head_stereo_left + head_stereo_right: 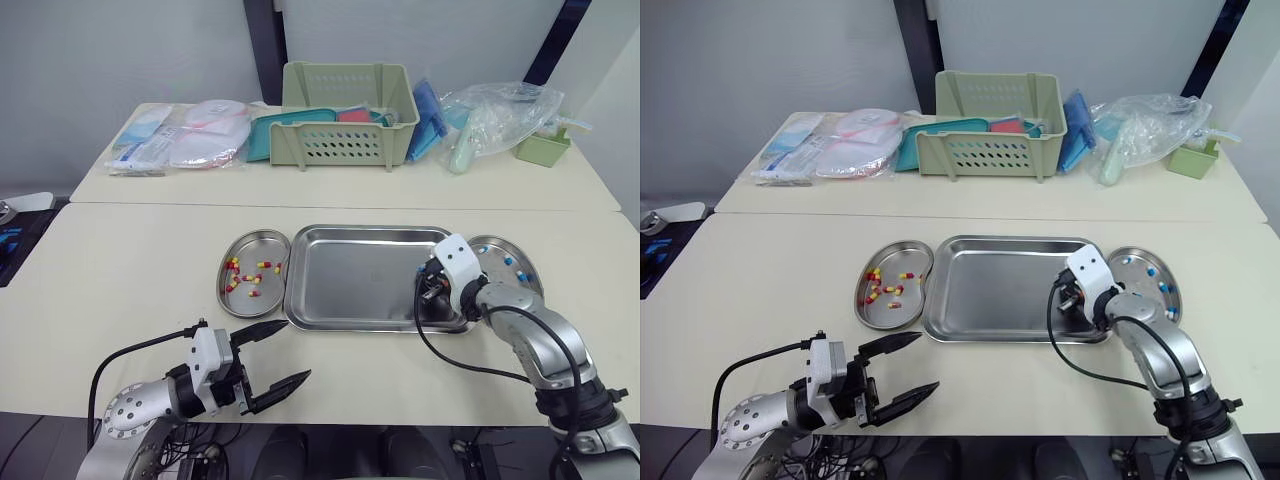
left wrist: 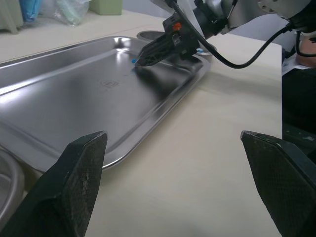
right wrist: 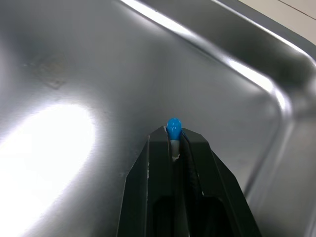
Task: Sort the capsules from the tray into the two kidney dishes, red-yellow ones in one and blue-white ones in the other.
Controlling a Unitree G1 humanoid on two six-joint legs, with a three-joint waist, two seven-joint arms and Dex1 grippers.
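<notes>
Bright, even room light; white glare streaks the tray (image 3: 49,143).

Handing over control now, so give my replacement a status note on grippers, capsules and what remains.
Right gripper: shut on a blue-white capsule over the right end of the tray.
Left gripper: open, above the table near the tray.
Done: red-yellow capsules in left dish, blue-white ones in right dish.
Left: drop the held capsule there; no others seen in tray.
</notes>
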